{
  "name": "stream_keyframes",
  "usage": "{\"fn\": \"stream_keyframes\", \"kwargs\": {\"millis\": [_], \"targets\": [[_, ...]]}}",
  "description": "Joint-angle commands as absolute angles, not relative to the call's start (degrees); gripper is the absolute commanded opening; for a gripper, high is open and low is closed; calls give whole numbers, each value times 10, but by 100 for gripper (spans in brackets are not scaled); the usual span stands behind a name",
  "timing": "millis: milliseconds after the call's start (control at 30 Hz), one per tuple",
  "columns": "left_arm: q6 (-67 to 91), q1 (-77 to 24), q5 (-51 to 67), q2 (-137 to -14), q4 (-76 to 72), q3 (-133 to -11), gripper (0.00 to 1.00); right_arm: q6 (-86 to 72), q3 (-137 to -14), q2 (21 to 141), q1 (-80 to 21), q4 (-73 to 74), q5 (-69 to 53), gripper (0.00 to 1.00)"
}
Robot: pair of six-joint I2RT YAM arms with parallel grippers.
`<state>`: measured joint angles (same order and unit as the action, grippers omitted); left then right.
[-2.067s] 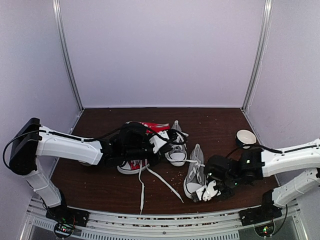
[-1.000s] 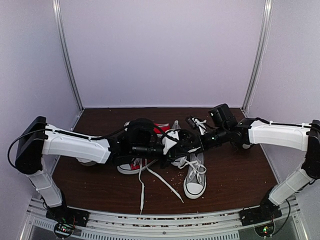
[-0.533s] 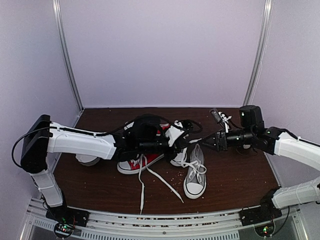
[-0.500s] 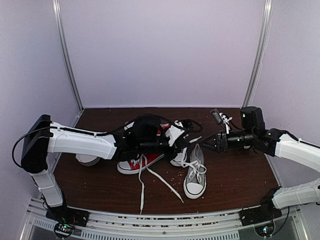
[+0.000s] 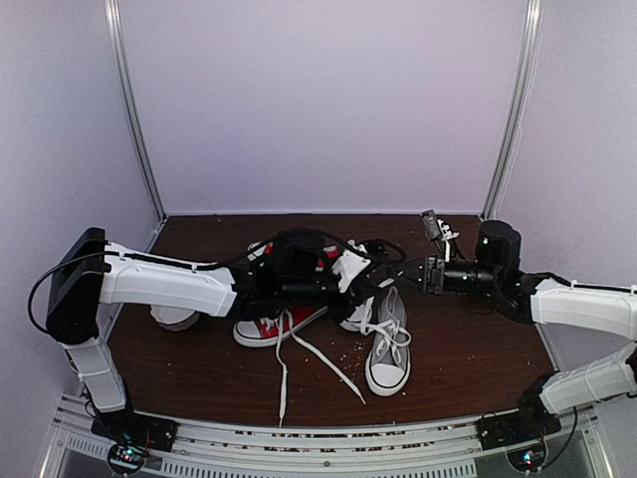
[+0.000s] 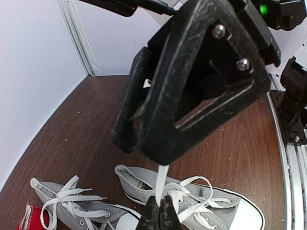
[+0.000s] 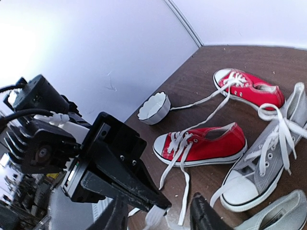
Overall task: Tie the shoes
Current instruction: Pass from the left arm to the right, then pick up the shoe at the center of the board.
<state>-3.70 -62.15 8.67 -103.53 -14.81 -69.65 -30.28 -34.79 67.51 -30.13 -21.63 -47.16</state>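
Observation:
Two grey shoes lie mid-table: one (image 5: 388,344) toe toward me, the other (image 5: 353,307) partly under the arms. In the left wrist view both grey shoes (image 6: 206,206) (image 6: 81,206) lie below my left gripper (image 6: 160,213), which is shut on a white lace (image 6: 163,177) pulled up from the nearer shoe. My right gripper (image 7: 160,218) is open, with its fingers (image 7: 206,215) on either side of the left gripper's tip and the lace end (image 7: 156,214). From above, the left gripper (image 5: 381,257) and the right gripper (image 5: 403,267) meet over the shoes.
Two red sneakers (image 5: 274,324) (image 5: 299,254) lie left of the grey pair, with loose laces (image 5: 284,373) trailing toward the front edge. A white bowl (image 7: 154,108) sits beneath the left arm. Crumbs dot the brown table (image 5: 468,349).
My right arm drew back to the right from the centre, then reached left again until its open jaws stood around the left gripper's tip. The left gripper kept the lace and edged right.

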Motion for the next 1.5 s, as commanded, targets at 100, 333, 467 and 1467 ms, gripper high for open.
{"fn": "stream_keyframes", "kwargs": {"millis": [100,333,467,1467], "targets": [[-35,-620,99,-1046,-155,-716,0,-344,-348,705,-304,-300,-516,18],[-32,-616,110,-1050,-161,-716,0,-303,-346,694,-304,-235,-519,38],[-30,-614,116,-1052,-165,-720,0,-307,-345,705,-305,-236,-523,19],[-418,-664,81,-1190,81,-851,62,-228,-389,655,-210,26,-411,0]]}}
